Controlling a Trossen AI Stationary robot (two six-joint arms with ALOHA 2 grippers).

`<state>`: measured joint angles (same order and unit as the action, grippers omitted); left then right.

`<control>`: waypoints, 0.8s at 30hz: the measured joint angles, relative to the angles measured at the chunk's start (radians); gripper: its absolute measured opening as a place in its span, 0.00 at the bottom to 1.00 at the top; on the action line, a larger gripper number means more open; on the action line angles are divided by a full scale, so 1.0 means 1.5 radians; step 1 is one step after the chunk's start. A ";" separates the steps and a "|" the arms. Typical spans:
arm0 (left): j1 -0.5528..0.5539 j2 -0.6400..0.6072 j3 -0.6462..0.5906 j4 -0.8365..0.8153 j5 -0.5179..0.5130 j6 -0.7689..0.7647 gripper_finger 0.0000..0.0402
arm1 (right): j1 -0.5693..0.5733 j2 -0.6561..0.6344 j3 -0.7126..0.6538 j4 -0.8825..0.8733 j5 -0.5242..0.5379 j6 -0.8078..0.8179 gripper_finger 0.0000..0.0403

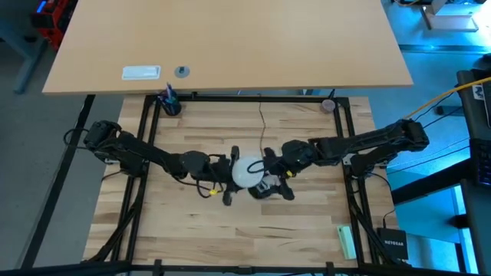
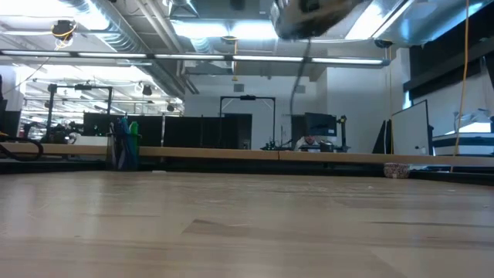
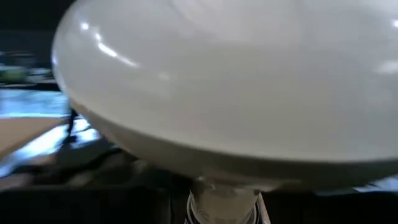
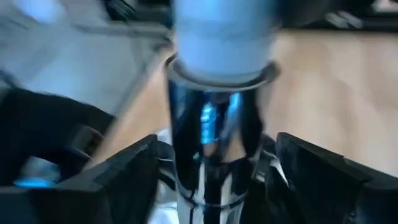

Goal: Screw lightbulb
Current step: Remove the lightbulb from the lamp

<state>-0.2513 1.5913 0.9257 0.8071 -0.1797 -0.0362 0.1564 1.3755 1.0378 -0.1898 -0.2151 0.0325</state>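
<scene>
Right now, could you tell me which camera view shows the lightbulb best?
The left wrist view: the lightbulb fills it, white dome above its narrow neck. The high view shows it small, a white round between the left gripper and the right gripper. The right wrist view shows only its pale end above the shiny socket. The low view misses it.

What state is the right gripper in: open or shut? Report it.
Open. Right gripper: its dark fingers stand clear on either side of the shiny silver metal socket, gaps showing.
</scene>
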 joint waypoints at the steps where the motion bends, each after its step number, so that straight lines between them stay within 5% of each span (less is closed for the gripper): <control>1: 0.003 0.000 0.000 0.000 0.032 0.000 0.35 | -0.003 0.003 -0.015 0.047 -0.038 0.006 0.80; 5: 0.015 -0.001 0.000 -0.024 0.105 -0.016 0.35 | -0.006 0.027 -0.053 0.188 -0.157 0.032 0.72; 12: 0.024 -0.001 0.000 -0.030 0.138 -0.021 0.35 | -0.004 0.069 -0.055 0.248 -0.173 0.051 0.55; 15: 0.024 -0.001 0.001 -0.035 0.126 -0.036 0.35 | -0.004 0.071 -0.055 0.232 -0.123 0.050 0.43; 19: 0.019 -0.001 0.001 -0.075 0.014 -0.070 0.35 | 0.003 0.065 -0.055 0.183 -0.008 0.050 0.43; 24: 0.004 0.002 0.000 -0.090 -0.222 -0.104 0.35 | 0.032 0.065 -0.046 0.113 0.325 0.074 0.43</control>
<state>-0.2453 1.5944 0.9260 0.6720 -0.5132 -0.1922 0.2047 1.4724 0.9688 -0.0209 0.2716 0.1436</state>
